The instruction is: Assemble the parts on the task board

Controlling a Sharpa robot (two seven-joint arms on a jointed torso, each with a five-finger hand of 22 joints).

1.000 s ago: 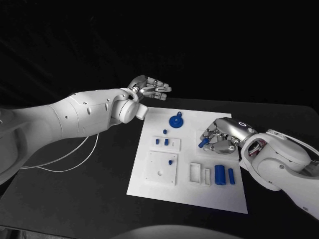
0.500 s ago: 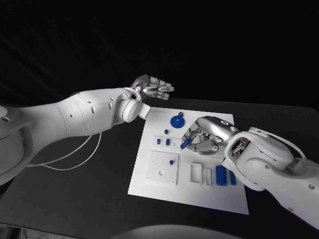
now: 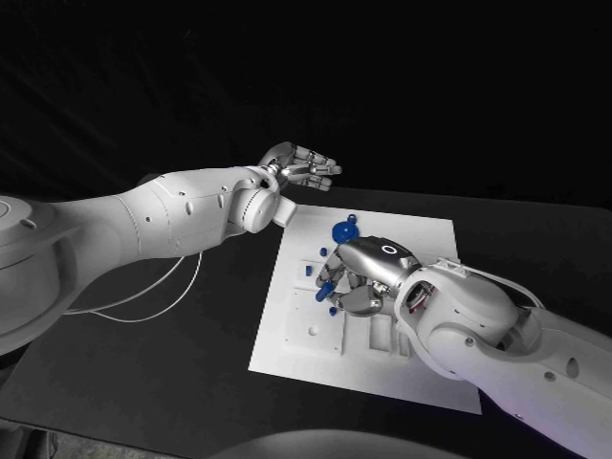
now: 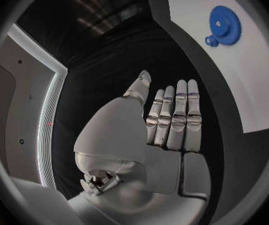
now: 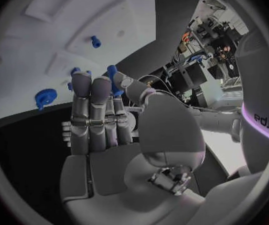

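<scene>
The white task board (image 3: 290,349) lies in the middle of the black table. My right hand (image 3: 358,277) hovers over the board's left-centre and pinches a small blue peg (image 3: 325,290) between thumb and fingers; the right wrist view shows that blue peg (image 5: 112,79) at the fingertips. Below it, a white square block holds a short blue peg (image 5: 95,41). A blue gear (image 3: 342,230) sits at the board's far end. My left hand (image 3: 300,165) hangs raised beyond the board's far left corner, fingers straight, holding nothing; from the left wrist the gear (image 4: 224,21) is ahead of it.
A thin white cable (image 3: 155,298) loops on the table to the left of the board. My right forearm (image 3: 513,344) crosses the board's right half and hides the pieces there. Black table (image 3: 113,382) surrounds the board.
My right hand has carried the blue peg leftward across the board, from its right-middle to above the small blocks at left-centre. The left hand has barely moved.
</scene>
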